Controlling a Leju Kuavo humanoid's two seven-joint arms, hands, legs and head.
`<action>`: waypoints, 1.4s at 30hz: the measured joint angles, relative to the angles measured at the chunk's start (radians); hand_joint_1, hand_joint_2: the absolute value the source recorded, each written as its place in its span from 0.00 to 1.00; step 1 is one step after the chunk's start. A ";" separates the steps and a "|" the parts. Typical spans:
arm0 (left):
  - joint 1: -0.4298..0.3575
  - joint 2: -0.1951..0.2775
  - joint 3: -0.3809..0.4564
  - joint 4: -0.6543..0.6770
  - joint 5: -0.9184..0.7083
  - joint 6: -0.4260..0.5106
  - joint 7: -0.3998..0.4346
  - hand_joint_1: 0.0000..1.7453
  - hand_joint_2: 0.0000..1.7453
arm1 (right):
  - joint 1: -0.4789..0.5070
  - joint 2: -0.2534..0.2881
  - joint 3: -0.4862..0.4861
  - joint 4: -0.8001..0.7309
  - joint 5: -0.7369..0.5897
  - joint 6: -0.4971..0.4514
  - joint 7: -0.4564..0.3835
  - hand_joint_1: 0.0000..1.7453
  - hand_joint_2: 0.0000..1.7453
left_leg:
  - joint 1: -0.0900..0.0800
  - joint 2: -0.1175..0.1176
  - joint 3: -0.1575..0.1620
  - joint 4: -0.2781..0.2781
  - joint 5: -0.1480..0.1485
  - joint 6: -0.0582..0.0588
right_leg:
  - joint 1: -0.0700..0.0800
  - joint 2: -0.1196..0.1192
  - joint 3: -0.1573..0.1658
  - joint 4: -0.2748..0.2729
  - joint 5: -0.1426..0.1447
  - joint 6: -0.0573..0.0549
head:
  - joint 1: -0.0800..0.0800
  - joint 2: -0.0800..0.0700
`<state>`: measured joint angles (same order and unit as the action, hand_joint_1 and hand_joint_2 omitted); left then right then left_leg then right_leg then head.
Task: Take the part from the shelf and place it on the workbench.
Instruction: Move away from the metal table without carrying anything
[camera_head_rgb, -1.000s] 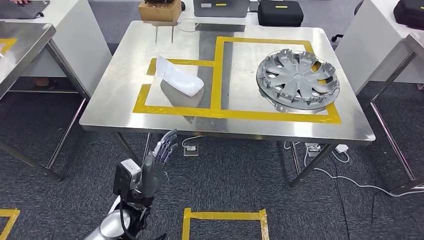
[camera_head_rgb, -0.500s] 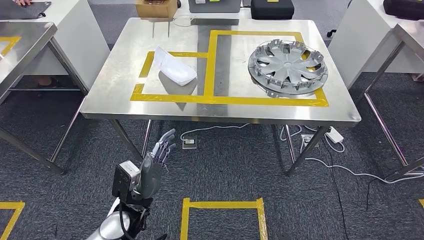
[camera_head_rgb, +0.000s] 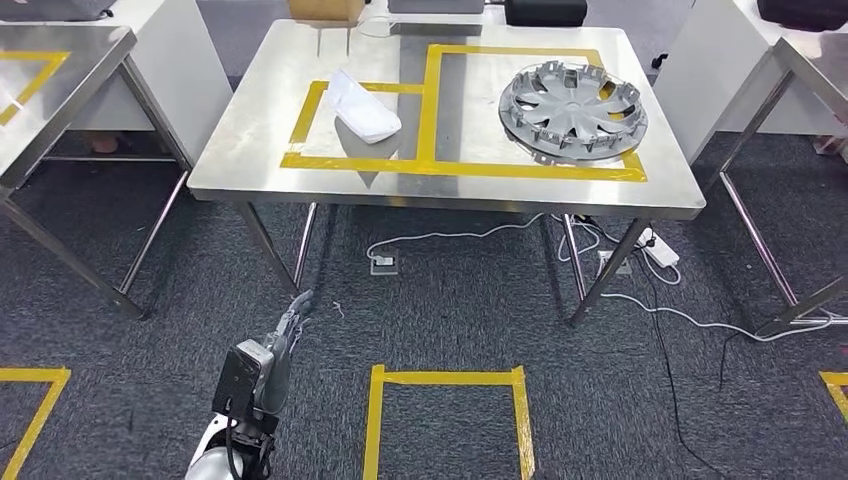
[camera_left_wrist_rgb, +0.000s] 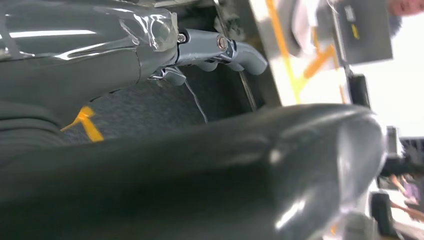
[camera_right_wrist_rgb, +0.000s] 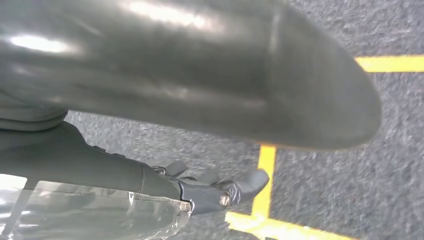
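You can see the workbench (camera_head_rgb: 300, 175) looks farther away than a moment ago — the whole picture shifted, so the robot stepped back. The white part (camera_head_rgb: 362, 106) already lies on it, inside the yellow tape. Your left hand (camera_head_rgb: 285, 335) has dropped low — fingers straight, close together, holding nothing. Your right hand (camera_right_wrist_rgb: 215, 192) hangs over the floor, holding nothing.

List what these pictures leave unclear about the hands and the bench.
- Left hand: head view shows it edge-on and small; in its wrist view one finger partly hides the others.
- Right hand: its wrist view's thumb hides most of it.
- Box behind the bench: cut off by the head view's top edge.
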<state>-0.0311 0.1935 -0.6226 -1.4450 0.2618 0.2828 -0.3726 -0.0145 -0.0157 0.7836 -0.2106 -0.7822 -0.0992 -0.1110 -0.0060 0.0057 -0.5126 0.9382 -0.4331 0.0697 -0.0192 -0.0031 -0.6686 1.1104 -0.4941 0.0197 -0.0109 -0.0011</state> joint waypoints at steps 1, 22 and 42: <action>0.001 -0.005 0.005 0.016 -0.001 0.000 0.001 0.00 0.00 | 0.000 -0.003 0.000 0.000 -0.002 -0.001 0.000 0.00 0.00 | 0.000 0.001 -0.021 0.002 0.015 0.000 | -0.001 0.000 -0.016 0.071 -0.040 -0.002 | 0.002 0.000; -0.080 -0.095 0.155 0.601 0.009 0.075 0.087 0.00 0.00 | -0.054 -0.063 0.003 -0.018 0.024 -0.009 0.075 0.00 0.00 | 0.006 -0.004 -0.039 0.162 -0.053 -0.021 | 0.023 0.000 0.079 -0.125 0.079 -0.021 | -0.002 0.000; -0.030 -0.160 0.186 1.164 0.005 0.075 0.383 0.00 0.00 | -0.087 -0.115 0.042 -0.026 0.105 0.008 0.152 0.00 0.00 | 0.014 0.002 -0.150 0.070 0.074 -0.046 | -0.016 0.001 0.160 -0.109 -0.017 0.035 | 0.001 0.000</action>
<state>-0.0611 0.0336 -0.4370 -0.2811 0.2666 0.3582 0.0109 -0.1017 -0.1303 0.8255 -0.2366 -0.6775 -0.0913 0.0413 0.0078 0.0081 -0.6629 1.0085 -0.3591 0.0235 -0.0357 -0.0017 -0.5084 1.0011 -0.5110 0.0546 -0.0096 -0.0011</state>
